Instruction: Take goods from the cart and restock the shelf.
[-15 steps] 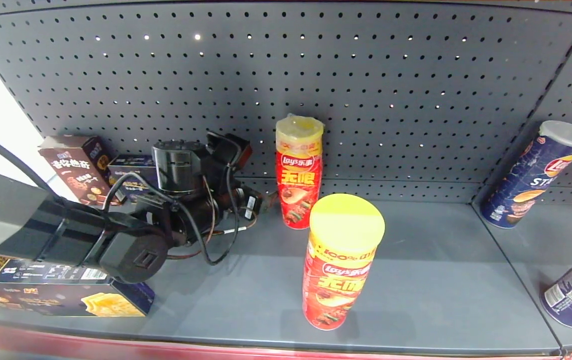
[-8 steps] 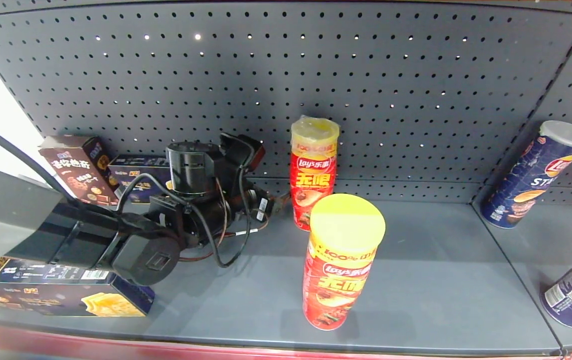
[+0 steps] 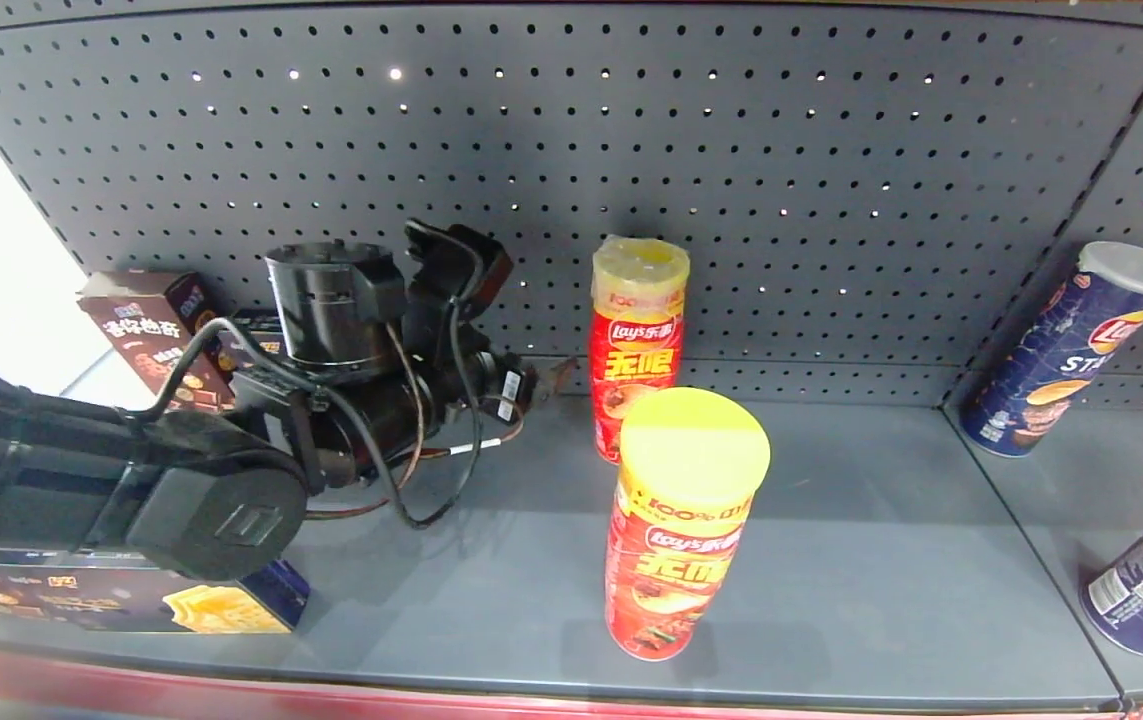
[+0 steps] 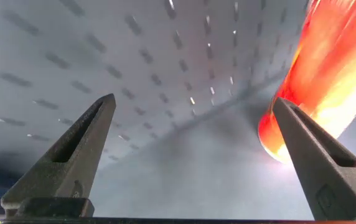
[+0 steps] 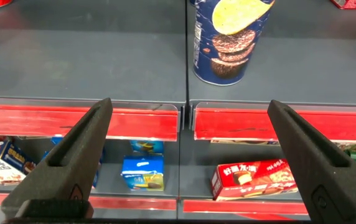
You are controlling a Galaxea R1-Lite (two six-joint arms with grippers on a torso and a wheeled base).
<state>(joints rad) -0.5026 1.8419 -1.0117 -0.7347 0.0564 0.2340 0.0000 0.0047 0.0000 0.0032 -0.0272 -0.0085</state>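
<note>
Releasing step: the left gripper sits behind and to the left of the front red can, fingers spread wide and holding nothing.
Rear red can: upright, just behind the front red can and slightly to its left, apart from it; in the left wrist view it stands beside one finger, not between the two.
Right gripper: wide open and empty; its place relative to the front red can cannot be told.
Doing it well: the arm should probably back out leftward, away from the front red can, with the fingers wide. The tall, narrow rear can would likely tip if clipped.
</note>
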